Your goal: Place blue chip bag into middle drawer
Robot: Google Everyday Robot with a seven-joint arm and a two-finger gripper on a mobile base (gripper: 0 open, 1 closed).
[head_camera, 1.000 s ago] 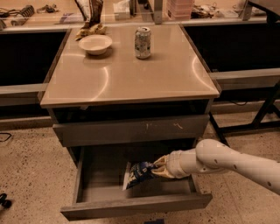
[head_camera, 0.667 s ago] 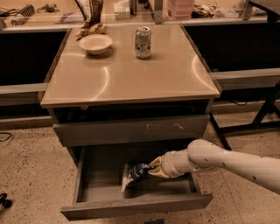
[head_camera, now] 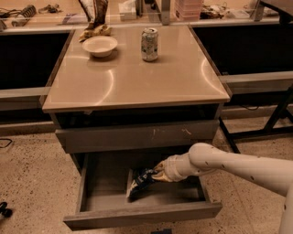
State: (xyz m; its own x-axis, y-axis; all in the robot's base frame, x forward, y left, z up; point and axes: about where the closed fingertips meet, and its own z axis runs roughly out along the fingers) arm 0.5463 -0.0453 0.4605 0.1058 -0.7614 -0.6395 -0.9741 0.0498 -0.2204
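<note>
The blue chip bag (head_camera: 139, 181) rests tilted on the floor of the open middle drawer (head_camera: 142, 215), a shallow grey drawer pulled out at the bottom of the cabinet. Its lower end touches the drawer floor near the middle. My gripper (head_camera: 159, 175) reaches into the drawer from the right on a white arm (head_camera: 229, 167) and is opening at the bag's upper right end.
The closed drawer front with pale scratch marks (head_camera: 137, 136) sits just above the arm. On the tan cabinet top (head_camera: 137, 82) stand a soda can (head_camera: 149, 44) and a white bowl (head_camera: 100, 45), with a brown-and-white bag (head_camera: 94, 11) behind. Metal table legs (head_camera: 274, 119) stand at the right.
My gripper has moved slightly left and lower inside the drawer with the bag, which now leans with its lower end on the drawer floor.
</note>
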